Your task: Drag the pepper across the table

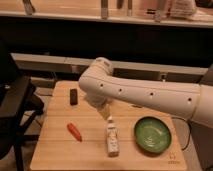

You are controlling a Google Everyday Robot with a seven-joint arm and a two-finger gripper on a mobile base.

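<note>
Seemingly nothing has been dragged yet on the surface (90,150).
The white arm (150,95) spans the frame's centre. Its tool (106,113) hangs open and empty just above the bottle (113,139), while the pepper (74,131) lies untouched at lower left, apart from it. Reaching, touching and pulling all remain.

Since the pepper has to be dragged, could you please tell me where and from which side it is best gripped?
Probably its middle, from straight above, jaws across its width: the pepper lies flat and slanted on the table, slender, with nothing touching it. The gripper hangs open above the bottle, further right in the view.
</note>
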